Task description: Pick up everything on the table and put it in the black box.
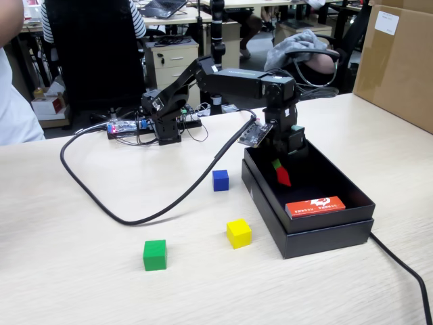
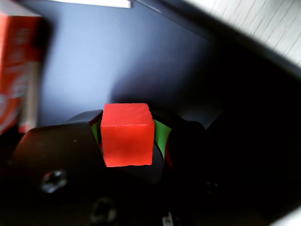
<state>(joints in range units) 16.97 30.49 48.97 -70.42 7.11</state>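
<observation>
Across the lower half of the fixed view the table (image 1: 81, 284) is spread, pale wood-grain laminate. At right of centre the black box (image 1: 323, 233) is seen, shallow, matte, with a stepped double rim; an orange-red card (image 1: 315, 208) is leaned against its near wall. Inside the box, just above its floor, the gripper (image 1: 281, 170) is hung, clamped on the red cube (image 2: 127, 135), which is pinched between green-lined jaws in the wrist view. Left of the box, 3 cubes are left on the table: the blue cube (image 1: 220, 180) nearest the box's far end, the yellow cube (image 1: 239, 233) near its front corner, the green cube (image 1: 155, 254) farthest left. All 4 are judged light, rigid and smooth-faced, so each is best taken squarely across 2 opposite flat sides, since a corner grip is likely to slip.
</observation>
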